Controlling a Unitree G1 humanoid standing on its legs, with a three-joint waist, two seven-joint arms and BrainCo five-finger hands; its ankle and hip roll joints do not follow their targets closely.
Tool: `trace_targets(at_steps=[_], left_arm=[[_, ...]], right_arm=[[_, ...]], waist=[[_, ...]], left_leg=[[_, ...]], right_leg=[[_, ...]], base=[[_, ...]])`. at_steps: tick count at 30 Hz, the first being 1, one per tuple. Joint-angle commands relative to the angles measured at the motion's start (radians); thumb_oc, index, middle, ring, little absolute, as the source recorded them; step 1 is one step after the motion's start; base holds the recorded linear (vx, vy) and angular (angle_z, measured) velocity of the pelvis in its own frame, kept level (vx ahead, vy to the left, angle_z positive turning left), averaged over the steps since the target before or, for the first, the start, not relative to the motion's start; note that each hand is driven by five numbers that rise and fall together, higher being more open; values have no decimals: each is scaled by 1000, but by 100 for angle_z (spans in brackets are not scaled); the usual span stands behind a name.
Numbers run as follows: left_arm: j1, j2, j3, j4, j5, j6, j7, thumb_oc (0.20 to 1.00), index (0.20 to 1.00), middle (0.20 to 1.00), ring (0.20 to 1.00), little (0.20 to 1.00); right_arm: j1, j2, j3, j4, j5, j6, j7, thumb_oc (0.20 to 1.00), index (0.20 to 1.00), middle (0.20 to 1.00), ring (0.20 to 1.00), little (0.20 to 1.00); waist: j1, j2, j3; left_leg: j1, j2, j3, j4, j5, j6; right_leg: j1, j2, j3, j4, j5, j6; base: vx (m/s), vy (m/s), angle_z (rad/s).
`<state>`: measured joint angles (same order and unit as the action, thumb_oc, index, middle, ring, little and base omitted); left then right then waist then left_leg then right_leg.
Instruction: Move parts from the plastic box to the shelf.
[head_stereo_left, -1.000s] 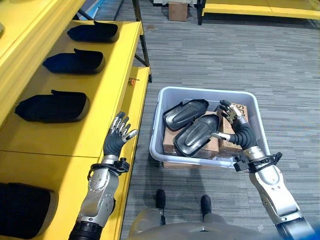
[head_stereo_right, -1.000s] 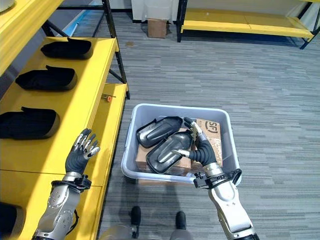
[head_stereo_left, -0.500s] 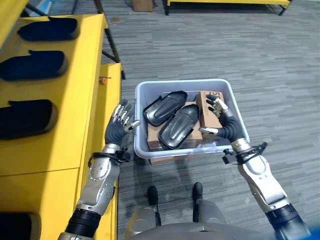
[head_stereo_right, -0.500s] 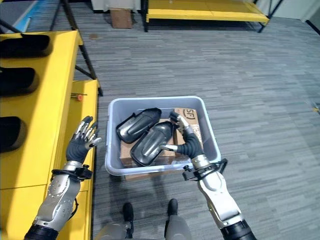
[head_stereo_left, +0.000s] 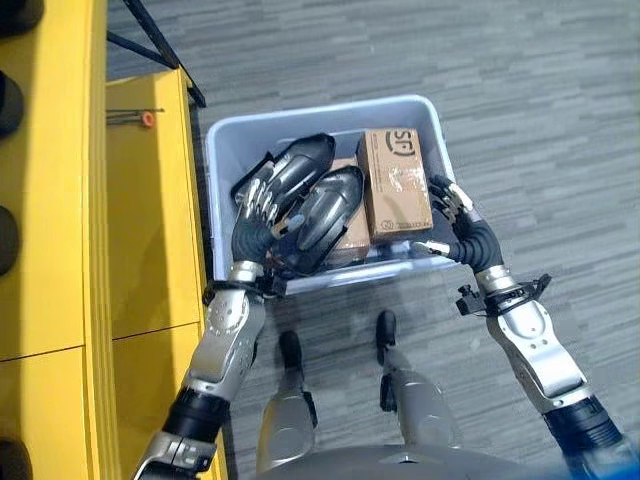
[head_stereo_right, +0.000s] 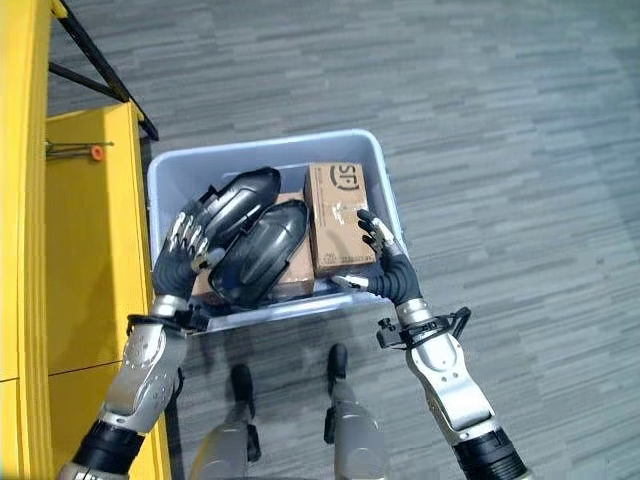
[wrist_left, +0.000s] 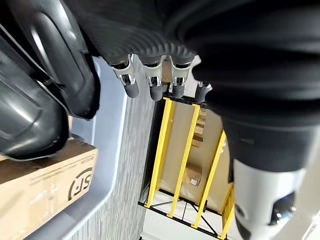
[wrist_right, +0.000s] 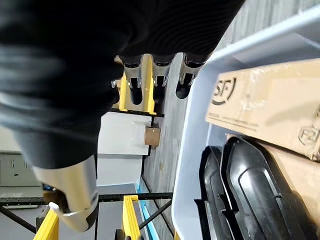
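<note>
Since 1.0 s ago: camera has swung down and to the right, so plastic box (head_stereo_left: 222, 160) now sits mid-view and yellow shelf (head_stereo_left: 60, 180) runs along the left edge. Apart from that shift, left robot hand (head_stereo_left: 258, 210) has gone from over the shelf edge to the box's left side, now at the black parts. Right robot hand (head_stereo_left: 455, 215) has moved from over the parts to the box's right near corner.

2 black parts (head_stereo_left: 310, 190) lie inside the box, side by side, resting on cardboard boxes (head_stereo_left: 397, 183). Not lifted.

Left robot hand: fingers relaxed, spread over the left part's near end, no grasp visible. Its wrist view shows fingertips (wrist_left: 152, 90) just beyond the box rim, nothing between them. Right robot hand: fingers loosely extended by the box wall, empty; wrist view agrees.

Step, my read: reach/approach for next pick, w/ both hands flanking the box. Some parts show on the shelf at far left, so task looks partly done, 2 left.

Next move prob. needs the left robot hand lowered onto a part, fingers closed round its edge, then lift clear of the rim and swing left to the shelf.
</note>
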<state>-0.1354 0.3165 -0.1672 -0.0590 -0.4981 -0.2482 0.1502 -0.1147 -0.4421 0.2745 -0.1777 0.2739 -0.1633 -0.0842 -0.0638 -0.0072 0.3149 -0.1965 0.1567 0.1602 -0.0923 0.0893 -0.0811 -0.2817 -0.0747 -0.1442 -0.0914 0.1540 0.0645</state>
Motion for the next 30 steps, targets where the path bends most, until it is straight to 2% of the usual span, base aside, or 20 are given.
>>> trace_targets(at_steps=[1,7,8,18,30], left_arm=[[16,35,9,-32,24,-66,38,1000,1000,1000,1000,1000],[-23,21,10,-24,29,-67,99,1000,1000,1000,1000,1000],[-36,19,17,-18,38,-64,124,1000,1000,1000,1000,1000],[-112,35,-12,36,92,-55,166,1000,1000,1000,1000,1000],[-272,39,-90,356,170,-6,224,1000,1000,1000,1000,1000]], right_arm=[[-55,56,25,-44,55,-58,-26,1000,1000,1000,1000,1000],[-175,159,136,49,229,-63,-47,1000,1000,1000,1000,1000],[-214,197,179,81,280,-58,-48,1000,1000,1000,1000,1000],[-235,209,220,96,327,-53,-39,1000,1000,1000,1000,1000],[-251,212,239,102,334,-58,-42,1000,1000,1000,1000,1000]], waist=[[31,-50,-52],[50,-36,-17],[58,-34,-2],[58,-49,36],[21,-84,64]], left_leg=[[-7,-8,-42,11,-15,13],[-40,-23,-41,17,-13,15],[-56,-31,-42,26,-13,15],[-107,-54,-42,64,-25,19],[-112,-45,-4,64,-22,15]], right_leg=[[-51,-111,-6,147,-59,85],[-75,-123,7,135,-41,86],[-74,-132,7,122,-32,87],[-86,-153,12,98,-9,92],[-116,-143,41,92,6,95]], base=[[-2,16,-7],[-5,27,-4],[-3,31,6],[-4,21,5],[-7,16,-7]])
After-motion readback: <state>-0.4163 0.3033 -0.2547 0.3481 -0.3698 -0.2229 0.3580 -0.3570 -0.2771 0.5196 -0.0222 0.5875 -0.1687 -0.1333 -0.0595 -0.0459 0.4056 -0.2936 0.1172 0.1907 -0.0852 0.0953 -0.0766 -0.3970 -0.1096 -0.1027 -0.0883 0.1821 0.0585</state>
